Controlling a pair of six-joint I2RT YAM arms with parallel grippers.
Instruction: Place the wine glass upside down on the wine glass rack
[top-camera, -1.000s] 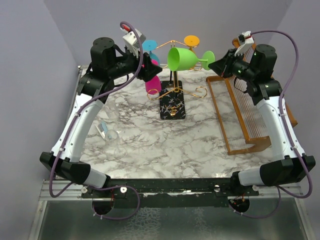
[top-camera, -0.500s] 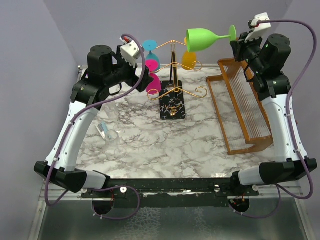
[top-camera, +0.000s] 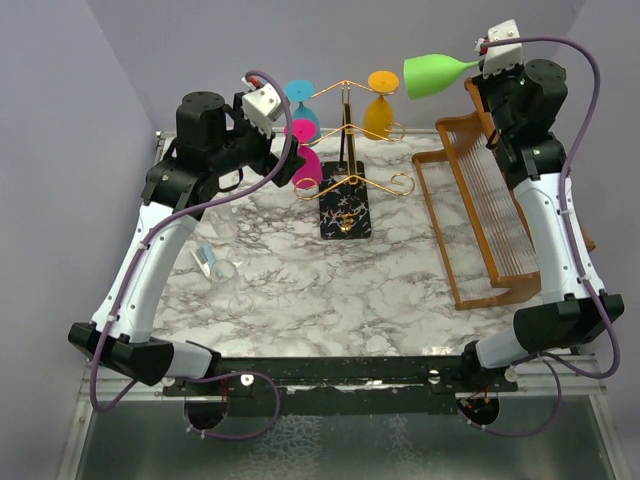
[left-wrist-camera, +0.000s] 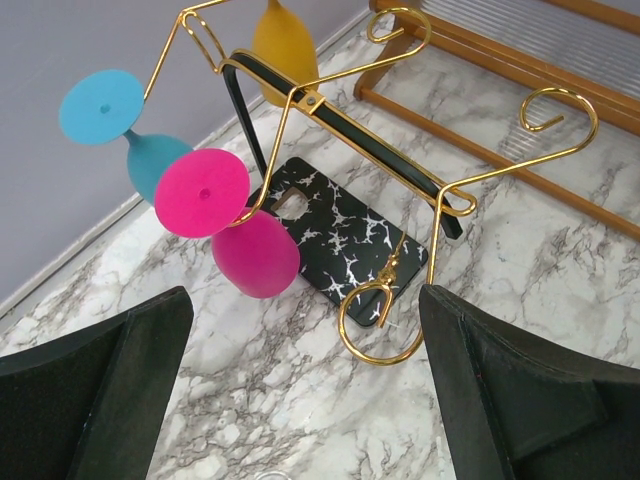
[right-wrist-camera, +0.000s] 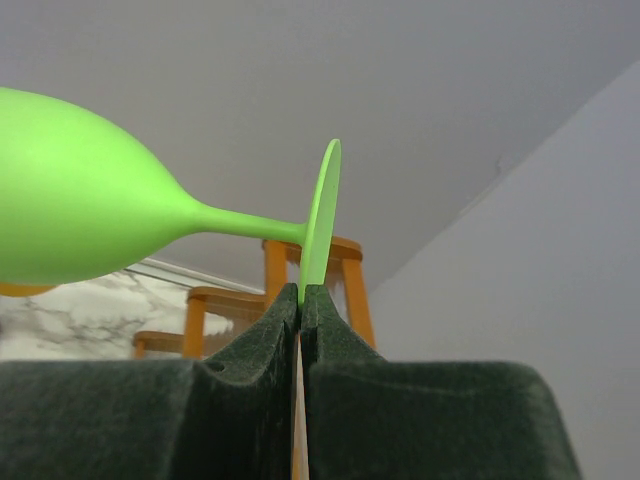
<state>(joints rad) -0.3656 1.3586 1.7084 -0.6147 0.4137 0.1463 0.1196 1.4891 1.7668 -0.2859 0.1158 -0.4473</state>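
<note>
Wine glass (right-wrist-camera: 80, 215) is matte green, round-bowled, disc-footed.

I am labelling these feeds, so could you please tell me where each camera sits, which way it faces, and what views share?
Top external: above and behind the bases, looking down on the marble table; both arms, left gripper and right gripper show.
Left wrist: on the left arm, facing down at the wine glass rack; its open fingers frame it.
Right wrist: raised high, facing along the green wine glass; shut fingers pinch its foot.
Shared: top view also shows rack and glass.
</note>
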